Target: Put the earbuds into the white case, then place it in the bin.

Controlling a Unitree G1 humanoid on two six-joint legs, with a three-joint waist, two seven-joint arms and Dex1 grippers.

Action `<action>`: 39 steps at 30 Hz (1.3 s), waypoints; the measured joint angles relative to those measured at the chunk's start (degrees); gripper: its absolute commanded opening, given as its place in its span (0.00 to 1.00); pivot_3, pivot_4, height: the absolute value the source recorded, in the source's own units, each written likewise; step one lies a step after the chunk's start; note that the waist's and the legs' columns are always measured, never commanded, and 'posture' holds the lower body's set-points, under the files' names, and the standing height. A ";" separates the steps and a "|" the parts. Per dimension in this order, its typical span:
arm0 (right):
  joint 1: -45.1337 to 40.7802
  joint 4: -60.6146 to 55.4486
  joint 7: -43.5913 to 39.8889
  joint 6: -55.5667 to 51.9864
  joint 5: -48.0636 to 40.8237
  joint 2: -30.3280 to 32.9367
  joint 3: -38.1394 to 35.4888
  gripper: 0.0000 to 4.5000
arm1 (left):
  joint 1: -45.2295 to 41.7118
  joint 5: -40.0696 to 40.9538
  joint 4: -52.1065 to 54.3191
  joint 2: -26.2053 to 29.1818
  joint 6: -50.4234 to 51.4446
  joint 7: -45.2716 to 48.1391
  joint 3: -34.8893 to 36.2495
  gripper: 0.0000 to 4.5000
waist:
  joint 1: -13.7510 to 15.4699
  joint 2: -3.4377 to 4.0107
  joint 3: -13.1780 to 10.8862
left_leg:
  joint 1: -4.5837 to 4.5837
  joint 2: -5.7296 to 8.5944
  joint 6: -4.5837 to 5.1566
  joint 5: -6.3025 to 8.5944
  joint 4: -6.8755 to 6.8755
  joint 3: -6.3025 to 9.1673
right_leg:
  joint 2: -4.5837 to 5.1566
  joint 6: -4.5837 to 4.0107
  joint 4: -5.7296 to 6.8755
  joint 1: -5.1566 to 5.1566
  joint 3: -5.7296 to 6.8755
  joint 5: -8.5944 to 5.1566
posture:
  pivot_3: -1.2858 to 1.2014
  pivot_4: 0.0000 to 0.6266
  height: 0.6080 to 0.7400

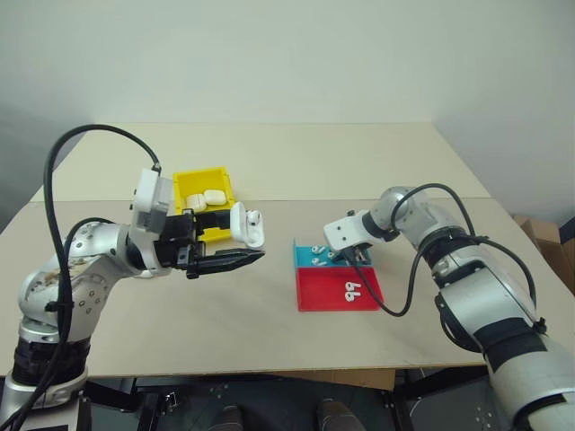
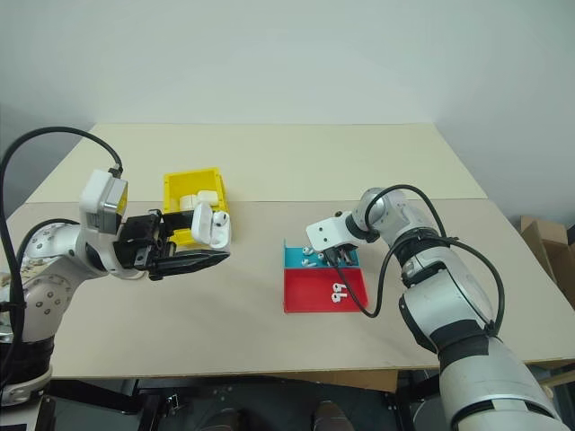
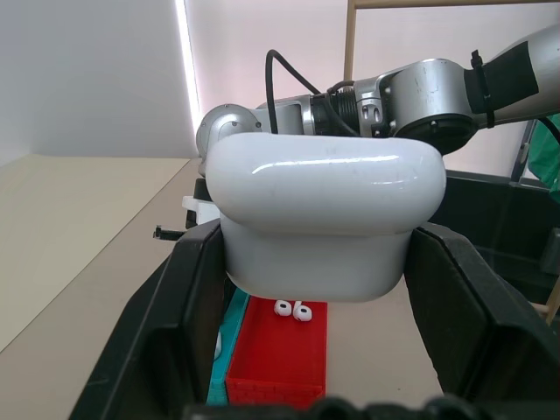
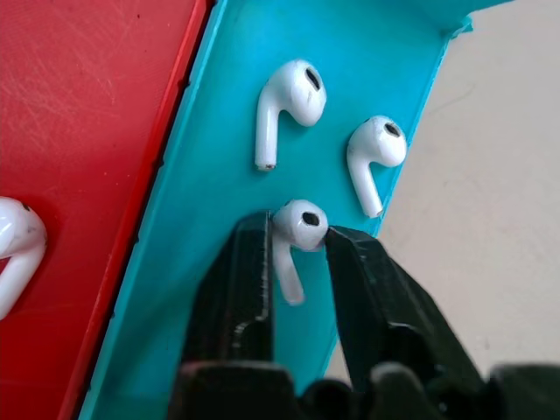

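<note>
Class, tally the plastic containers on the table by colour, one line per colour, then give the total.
Yellow bin: 1
Blue tray: 1
Red tray: 1
Total: 3

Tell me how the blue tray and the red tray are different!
The blue tray holds three earbuds; the red tray holds two. The right gripper reaches into the blue tray, its fingers pinching one earbud there, while nothing reaches into the red tray. In the head views the blue tray lies farther from the robot, the red tray nearer. Both sit side by side, touching, on the table.
</note>
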State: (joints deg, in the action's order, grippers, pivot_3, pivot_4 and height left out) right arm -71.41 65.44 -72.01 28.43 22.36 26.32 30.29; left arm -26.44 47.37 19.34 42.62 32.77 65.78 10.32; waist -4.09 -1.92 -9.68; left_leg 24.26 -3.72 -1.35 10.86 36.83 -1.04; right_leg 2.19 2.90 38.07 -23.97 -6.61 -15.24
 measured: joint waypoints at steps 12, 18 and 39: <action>7.75 -16.29 -6.38 -14.14 -11.31 5.12 -11.26 0.14 | -2.80 0.01 -1.92 -1.14 -0.02 1.25 -1.15 0.62 | 0.56 0.02 -0.01 | 0.10 0.01 0.00 0.00 0.00 0.05 | 0.02 0.00 -0.03 -0.01 0.06 0.00 | 0.52 0.24 1.00; 23.27 -55.95 -5.10 -55.09 -39.24 8.97 -29.78 0.14 | -6.00 -0.56 -6.25 -3.89 -0.40 3.19 -3.84 0.62 | 1.67 0.02 -0.01 | 0.13 0.00 0.01 0.00 0.01 0.20 | 0.00 0.00 0.00 0.00 0.19 0.00 | 0.52 0.24 1.00; 34.00 -94.18 42.91 -88.37 -82.05 -7.61 -41.54 0.14 | -18.23 -8.19 -21.71 -12.50 -5.03 9.26 -11.08 0.62 | 1.49 0.03 0.00 | 0.35 0.01 0.01 -0.01 0.04 0.33 | -0.04 -0.03 -0.07 -0.10 0.27 0.02 | 0.52 0.24 1.00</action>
State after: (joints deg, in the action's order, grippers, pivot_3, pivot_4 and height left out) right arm -37.42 -28.73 -29.10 -59.94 -59.69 18.71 -11.25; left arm -44.67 39.18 -2.37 30.12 27.74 75.04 -0.76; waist -2.60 -1.89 -9.68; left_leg 24.61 -3.71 -1.34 10.85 36.86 -0.70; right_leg 2.15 2.87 38.01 -24.07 -6.34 -15.22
